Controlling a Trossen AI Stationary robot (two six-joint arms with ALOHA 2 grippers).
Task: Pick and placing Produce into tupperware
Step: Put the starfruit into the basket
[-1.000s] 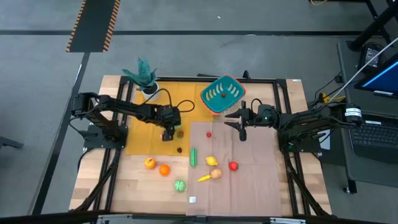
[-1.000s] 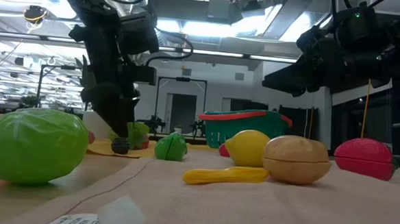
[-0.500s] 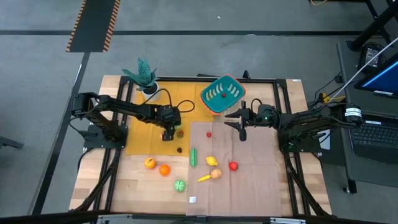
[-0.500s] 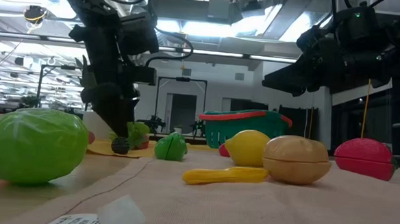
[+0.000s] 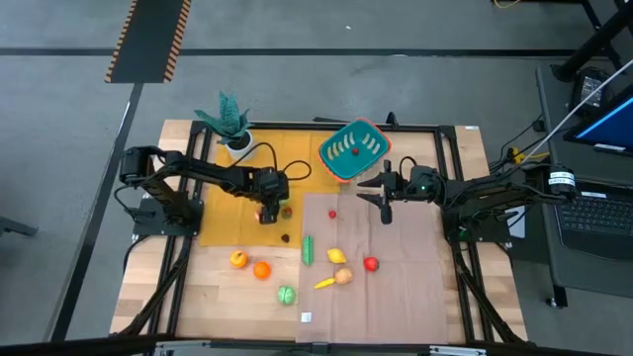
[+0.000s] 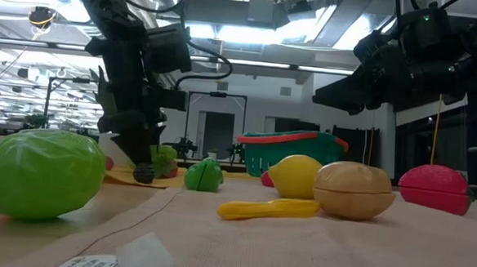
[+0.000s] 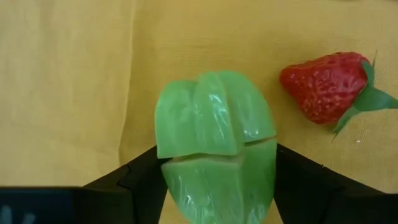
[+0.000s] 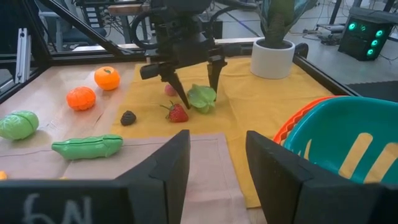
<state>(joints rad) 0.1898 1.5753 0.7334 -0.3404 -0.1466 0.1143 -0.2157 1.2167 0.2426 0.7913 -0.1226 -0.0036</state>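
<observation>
2 robot arms reach over a wooden surface [image 5: 198, 297] partly covered by a yellow cloth [image 5: 223, 213] and a beige cloth [image 5: 396, 287]. Seen from above, the left gripper [image 5: 268, 212] is down on the yellow cloth near the middle of the surface, its fingers on either side of a pale green toy vegetable [image 7: 214, 143]. The wrist view shows the fingers right beside the vegetable's flanks; I cannot tell whether they are pressing it yet. 1 toy strawberry [image 7: 326, 84] lies just beside it, toward 3 o'clock in the overhead view.

The right gripper [image 5: 383, 203] hovers at about 5 o'clock from the tupperware [image 5: 352, 151], partly open and holding nothing. The teal tupperware sits at 12 o'clock on the surface, tilted, with 1 small red piece inside. Other produce lies scattered toward 6 o'clock.

Risks, as I judge them: the vegetable is smooth and rounded, so a squeeze low on its sides could pop it upward or let it slip out. A sideways drift could nudge the strawberry. The tilted tupperware might rock when something drops in.
</observation>
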